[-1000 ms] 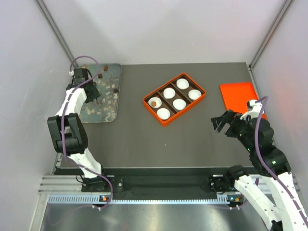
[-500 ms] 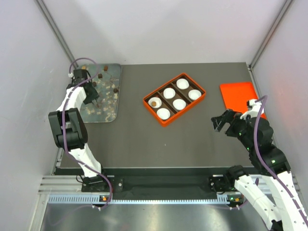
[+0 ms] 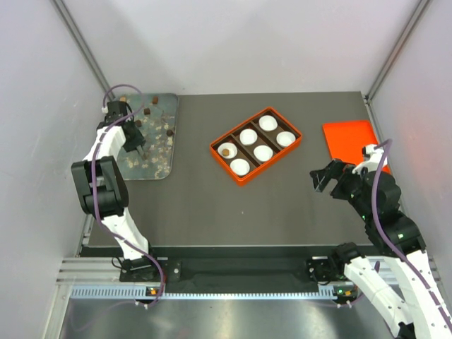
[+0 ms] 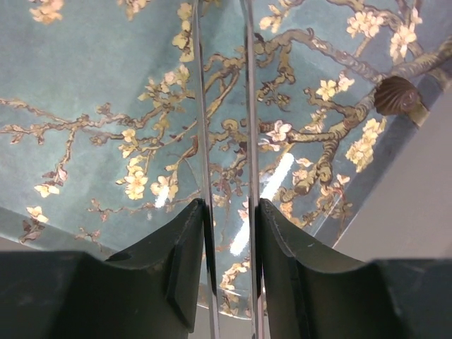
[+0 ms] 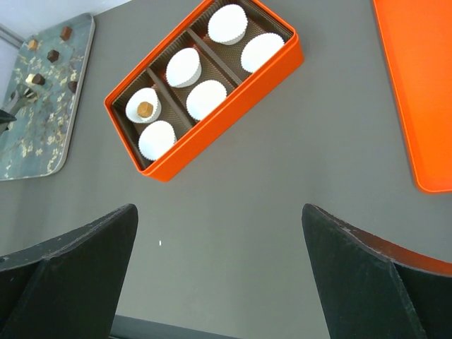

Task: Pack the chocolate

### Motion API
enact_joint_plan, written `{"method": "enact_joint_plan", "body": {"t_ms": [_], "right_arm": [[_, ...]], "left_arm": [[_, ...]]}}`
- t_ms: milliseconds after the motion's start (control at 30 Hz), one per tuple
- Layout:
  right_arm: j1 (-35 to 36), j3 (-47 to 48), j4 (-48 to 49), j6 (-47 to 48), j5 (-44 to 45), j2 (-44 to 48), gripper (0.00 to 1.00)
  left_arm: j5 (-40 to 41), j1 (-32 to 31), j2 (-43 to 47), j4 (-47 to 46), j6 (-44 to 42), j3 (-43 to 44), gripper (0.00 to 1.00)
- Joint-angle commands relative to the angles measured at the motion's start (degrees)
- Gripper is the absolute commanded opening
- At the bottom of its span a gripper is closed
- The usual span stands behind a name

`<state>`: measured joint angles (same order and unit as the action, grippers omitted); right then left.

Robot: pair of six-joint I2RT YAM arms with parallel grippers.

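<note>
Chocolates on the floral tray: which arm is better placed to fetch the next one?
Left: the left gripper holds tongs over the tray near a chocolate; the right gripper hangs open, far off.

I see a dark grey table (image 3: 212, 212). In the upper left lies a blue-green tray (image 3: 159, 166) with painted blossoms. Thin metal tongs (image 4: 248, 106) reach over it, their two blades close together. In the middle sits an orange box (image 3: 272, 162) holding six white paper cups (image 3: 263, 152). A flat orange lid (image 3: 349, 141) lies at the right edge.
</note>
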<state>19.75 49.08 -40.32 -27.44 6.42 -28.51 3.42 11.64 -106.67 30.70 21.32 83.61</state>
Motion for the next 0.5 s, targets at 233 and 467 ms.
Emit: {"method": "enact_joint_plan", "body": {"t_ms": [233,467], "right_arm": [[0.64,0.58,2.79,0.28,0.00,-0.05,1.00],[0.47,0.75,2.52,-0.33,-0.79,0.30,1.00]], "left_arm": [[-7.19,0.75,2.52,3.75,-1.63,2.69,0.36],[-11.07,0.49,6.21,6.92,-2.07,0.95,0.32]]}}
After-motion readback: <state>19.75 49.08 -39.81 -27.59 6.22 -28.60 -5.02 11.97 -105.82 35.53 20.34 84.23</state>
